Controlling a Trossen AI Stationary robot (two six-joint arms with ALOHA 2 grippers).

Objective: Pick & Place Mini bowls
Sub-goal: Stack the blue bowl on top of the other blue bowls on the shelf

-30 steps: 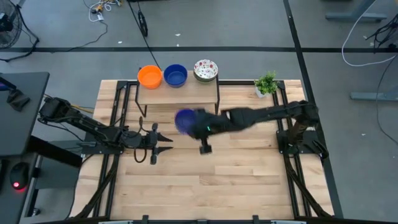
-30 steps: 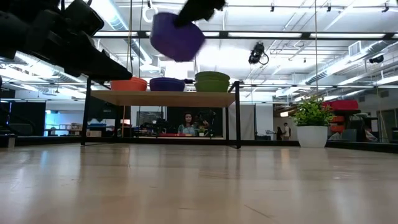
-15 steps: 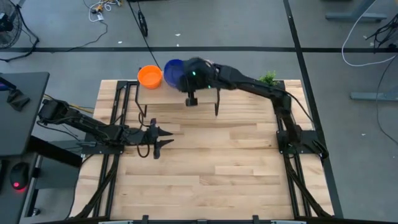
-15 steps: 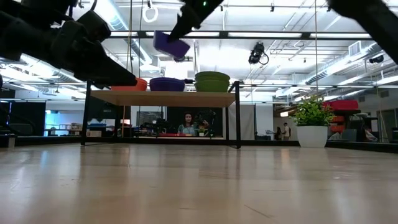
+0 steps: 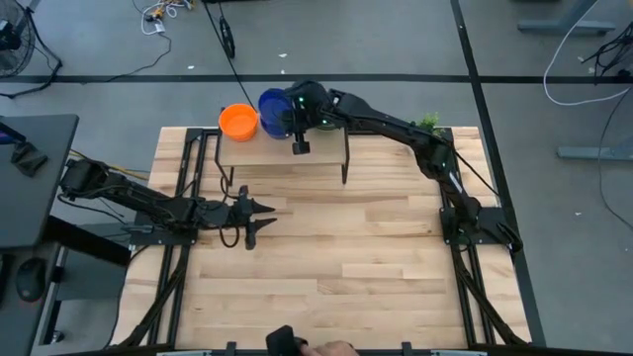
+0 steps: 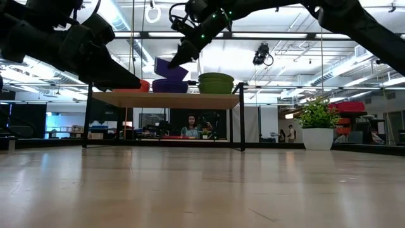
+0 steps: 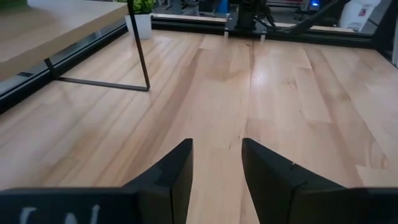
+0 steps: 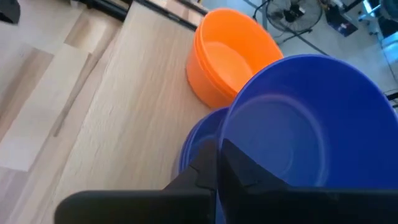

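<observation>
Lowered blue bowl [image 8: 305, 124] onto shelf bowl [image 8: 198, 144]; orange bowl [image 8: 231, 53] adjacent.

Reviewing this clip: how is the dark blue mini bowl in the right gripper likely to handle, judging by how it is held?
The blue bowl is probably rigid and light: the right gripper carries it tilted by one rim with no visible sag. Its smooth, glossy wall looks slippery, so a rim pinch could slip. Its round, shallow shape should nest on the blue bowl below, beside the orange bowls, rather than tip.
</observation>
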